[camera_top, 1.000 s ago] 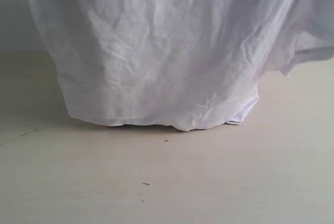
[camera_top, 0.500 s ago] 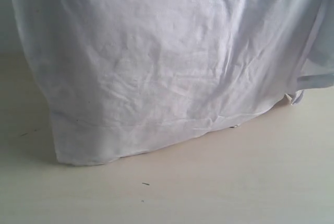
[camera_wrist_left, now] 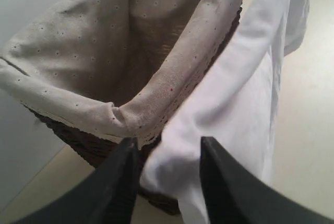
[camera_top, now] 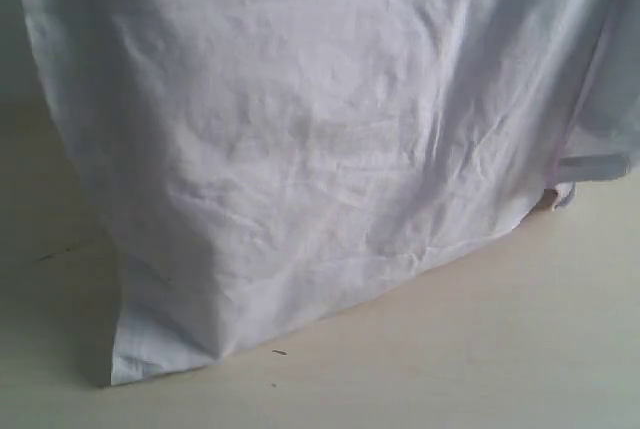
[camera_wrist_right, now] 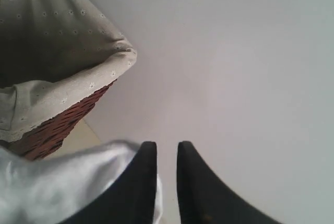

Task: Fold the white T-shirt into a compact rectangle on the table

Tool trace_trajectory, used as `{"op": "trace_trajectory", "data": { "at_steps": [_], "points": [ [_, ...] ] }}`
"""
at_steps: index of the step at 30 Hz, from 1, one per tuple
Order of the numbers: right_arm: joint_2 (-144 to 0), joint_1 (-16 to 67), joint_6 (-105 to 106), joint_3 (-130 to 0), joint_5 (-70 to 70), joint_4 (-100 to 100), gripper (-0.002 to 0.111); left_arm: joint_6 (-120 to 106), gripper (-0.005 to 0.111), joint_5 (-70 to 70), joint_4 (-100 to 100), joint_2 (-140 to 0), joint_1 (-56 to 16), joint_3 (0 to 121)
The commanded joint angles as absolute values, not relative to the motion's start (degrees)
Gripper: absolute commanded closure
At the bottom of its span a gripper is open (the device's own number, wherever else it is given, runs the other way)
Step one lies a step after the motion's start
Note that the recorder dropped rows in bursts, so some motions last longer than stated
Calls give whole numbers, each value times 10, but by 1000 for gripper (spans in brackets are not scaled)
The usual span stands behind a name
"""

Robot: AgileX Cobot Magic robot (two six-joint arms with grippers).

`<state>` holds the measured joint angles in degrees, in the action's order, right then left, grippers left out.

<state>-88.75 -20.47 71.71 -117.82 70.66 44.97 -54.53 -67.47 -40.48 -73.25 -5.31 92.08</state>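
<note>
In the exterior view the shirt [camera_top: 300, 149] hung as a creased white sheet across nearly the whole picture. Its long axis was about upright, and the hem slanted from 3 o'clock down to a corner at 7 o'clock that seemed to rest on the table [camera_top: 480, 349]. Neither gripper showed, so the held edge lay somewhere past 12 o'clock. In the left wrist view the left gripper [camera_wrist_left: 168, 143] was held high, with the basket [camera_wrist_left: 78, 140] beyond it. Its fingers stood at a middling gap with a bunch of shirt between them, looking loose rather than pinched, and the rest fell away toward the table. In the right wrist view the right gripper [camera_wrist_right: 166, 145] faced a blank grey wall [camera_wrist_right: 235, 51] and showed only a narrow slit, with shirt against one finger; whether it held cloth could not be told. Laying the shirt flat likely turned on its hanging below both grippers, the left corner lowest.
</note>
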Motion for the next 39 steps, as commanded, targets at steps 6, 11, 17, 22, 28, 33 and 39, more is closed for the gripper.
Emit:
{"op": "trace_trajectory", "data": {
  "at_steps": [6,11,17,22,28,33,39],
  "points": [
    [-866,-207,713,-1182,700,459,81,-520,62,-663,-410,-705,-51,924],
    [-861,-207,538,-1178,700,460,69,-401,62,-646,-467,-699,-53,914],
    [-861,-207,503,-1135,700,442,68,-408,81,-626,-487,-683,-88,800],
    [-853,-207,524,-1129,700,411,69,-426,94,-617,-490,-667,-93,767],
    [-771,-207,543,-1129,700,448,101,-467,107,-375,-469,-548,-93,815],
    [-686,-207,482,-1129,700,454,108,-415,107,-496,-456,-499,-93,804],
    [-589,-207,467,-988,700,459,108,-387,107,-461,-462,-491,-93,611]
  ]
}}
